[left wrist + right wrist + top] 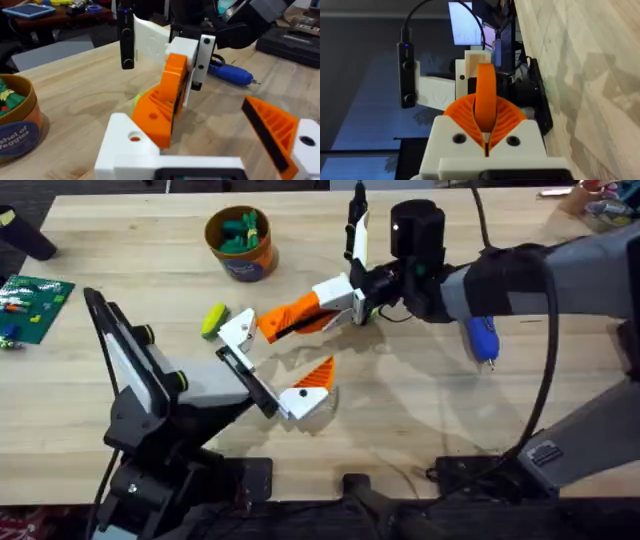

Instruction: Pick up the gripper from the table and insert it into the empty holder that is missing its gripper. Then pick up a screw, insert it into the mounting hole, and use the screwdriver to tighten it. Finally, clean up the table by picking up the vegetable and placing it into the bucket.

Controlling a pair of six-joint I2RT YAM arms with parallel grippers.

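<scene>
My right gripper point(350, 298) point(485, 125) is shut on the long orange gripper point(292, 318) point(167, 100), carried just above the table. Its tapered end points at the bare white holder point(238, 330) point(131, 145) on the black rail at my left arm's end, close to it or touching. My left gripper point(275, 362) is open, with an orange wedge point(318, 373) point(274, 127) on its other bracket. The blue screwdriver point(482, 338) point(230, 74) lies just in front of the right forearm. The yellow-green vegetable point(214, 320) lies beside the holder. The bucket point(240, 242) point(17, 125) stands at the back. The screw is out of view.
Dark-green toy pieces point(240, 230) fill the bucket. A green board point(35, 305) lies at the table's left edge. The right arm point(520, 280) stretches across the right half of the table. Bare wood lies in front of the wedge.
</scene>
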